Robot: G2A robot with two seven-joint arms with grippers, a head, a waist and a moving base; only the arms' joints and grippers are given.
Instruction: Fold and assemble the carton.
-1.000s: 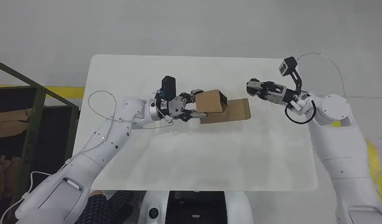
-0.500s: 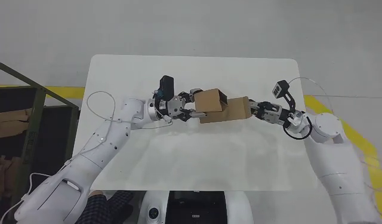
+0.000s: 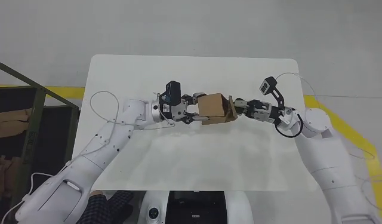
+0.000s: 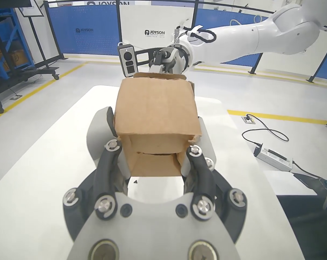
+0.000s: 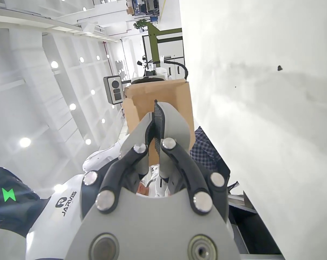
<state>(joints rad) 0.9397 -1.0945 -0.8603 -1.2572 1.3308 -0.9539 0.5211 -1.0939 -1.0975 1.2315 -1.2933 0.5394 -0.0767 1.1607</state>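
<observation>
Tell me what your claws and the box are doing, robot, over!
Left claw shut on carton. Right claw shut, tips at carton's far end. Nothing but carton between claws. Over.

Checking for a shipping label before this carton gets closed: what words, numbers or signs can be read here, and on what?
Carton: plain brown card, no print on the faces shown.
Table: no print.
Panels behind the table: a brand logo and name, repeated on white and blue; not a shipping label.
Notice on a stand: too small to read.
</observation>
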